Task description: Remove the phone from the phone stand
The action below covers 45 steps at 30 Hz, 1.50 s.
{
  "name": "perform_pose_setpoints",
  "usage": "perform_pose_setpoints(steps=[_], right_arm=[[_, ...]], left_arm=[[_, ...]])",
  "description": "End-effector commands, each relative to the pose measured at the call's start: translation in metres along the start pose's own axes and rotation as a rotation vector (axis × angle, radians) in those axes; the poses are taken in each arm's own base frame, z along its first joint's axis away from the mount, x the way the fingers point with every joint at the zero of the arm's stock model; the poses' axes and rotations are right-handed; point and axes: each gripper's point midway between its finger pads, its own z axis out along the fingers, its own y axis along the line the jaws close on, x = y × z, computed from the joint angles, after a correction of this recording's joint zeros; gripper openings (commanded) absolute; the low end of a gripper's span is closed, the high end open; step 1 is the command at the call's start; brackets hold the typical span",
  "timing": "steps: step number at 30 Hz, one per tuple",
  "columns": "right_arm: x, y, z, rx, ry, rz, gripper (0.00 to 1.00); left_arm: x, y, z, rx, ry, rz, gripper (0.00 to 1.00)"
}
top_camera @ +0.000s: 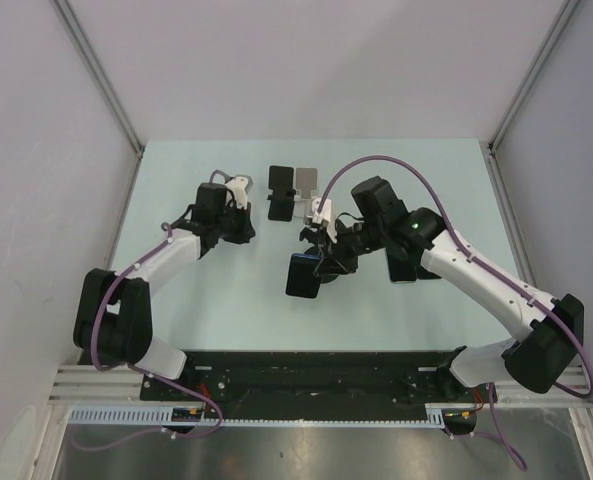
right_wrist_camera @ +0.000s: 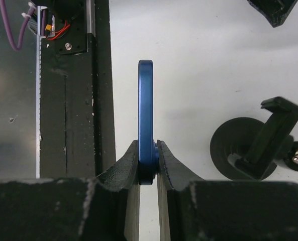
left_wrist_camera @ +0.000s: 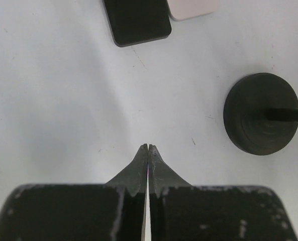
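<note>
**Phone out of the stand, held in the right gripper**

The right gripper (right_wrist_camera: 147, 150) was closed on the phone (right_wrist_camera: 145, 105), its two fingers (right_wrist_camera: 127, 168) pressed against the flat faces near one end, so that the wrist camera saw only the blue rim, edge-on and upright between them. From the top camera the phone (top_camera: 304, 275) appeared as a dark slab at the tip of the right gripper (top_camera: 321, 260), over the middle of the table (top_camera: 206, 300), on the near side of the phone stand (top_camera: 281, 206) and close to it. Whether the phone touched the tabletop could not be told.

The phone stand (right_wrist_camera: 254, 145) stood on its round black base with its cradle holding nothing, off to the side of the right gripper.

The left gripper (left_wrist_camera: 147, 148) was fully closed, fingertips meeting with nothing between them, low over bare tabletop. The round base of the phone stand (left_wrist_camera: 262, 113) lay near it. Beyond, a black handset (left_wrist_camera: 137, 20) and a pale handset (left_wrist_camera: 191, 7) lay flat side by side on the table
</note>
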Motion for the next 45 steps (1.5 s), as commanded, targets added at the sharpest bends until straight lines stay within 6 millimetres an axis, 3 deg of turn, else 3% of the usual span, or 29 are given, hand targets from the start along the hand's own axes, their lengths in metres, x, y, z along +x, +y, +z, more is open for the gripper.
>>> perform_pose_setpoints(steps=[1, 4, 5, 8, 13, 15, 19, 22, 28, 33, 38, 41, 45], right_arm=[[-0.019, 0.003, -0.004, -0.016, -0.059, -0.029, 0.00], [-0.028, -0.002, -0.003, 0.001, -0.092, -0.018, 0.00], [-0.032, -0.003, -0.003, 0.008, -0.104, -0.002, 0.00], [-0.042, -0.006, -0.004, 0.024, -0.139, -0.006, 0.00], [-0.053, -0.012, -0.006, 0.028, -0.146, 0.028, 0.00], [-0.051, -0.017, -0.006, 0.034, -0.133, 0.069, 0.00], [-0.067, -0.031, -0.017, 0.072, -0.169, 0.135, 0.00], [-0.079, -0.038, -0.024, 0.086, -0.201, 0.173, 0.00], [-0.079, -0.041, -0.026, 0.042, -0.193, 0.233, 0.00], [-0.081, -0.024, -0.031, -0.035, -0.204, 0.149, 0.00], [-0.082, -0.005, -0.039, -0.096, -0.212, 0.063, 0.00], [-0.083, 0.003, -0.039, -0.129, -0.207, 0.026, 0.00], [-0.086, 0.010, -0.039, -0.141, -0.209, -0.024, 0.00]], left_arm=[[-0.034, -0.016, -0.021, 0.036, -0.108, 0.021, 0.01], [-0.053, -0.024, -0.042, 0.055, -0.180, 0.048, 0.12], [-0.056, -0.026, -0.047, 0.058, -0.197, 0.057, 0.24], [-0.076, -0.035, -0.074, 0.068, -0.285, 0.086, 0.47], [-0.093, -0.058, -0.111, 0.145, -0.383, 0.134, 0.81], [-0.097, -0.069, -0.128, 0.173, -0.430, 0.173, 0.86], [-0.100, -0.089, -0.156, 0.177, -0.515, 0.290, 0.97], [-0.101, -0.098, -0.175, 0.167, -0.577, 0.362, 1.00], [-0.091, -0.123, -0.188, 0.293, -0.601, 0.453, 1.00], [-0.073, -0.161, -0.203, 0.533, -0.600, 0.599, 0.99], [-0.062, -0.185, -0.211, 0.711, -0.574, 0.668, 0.96], [-0.056, -0.198, -0.216, 0.826, -0.538, 0.663, 0.90], [-0.049, -0.208, -0.210, 0.943, -0.451, 0.613, 0.74]])
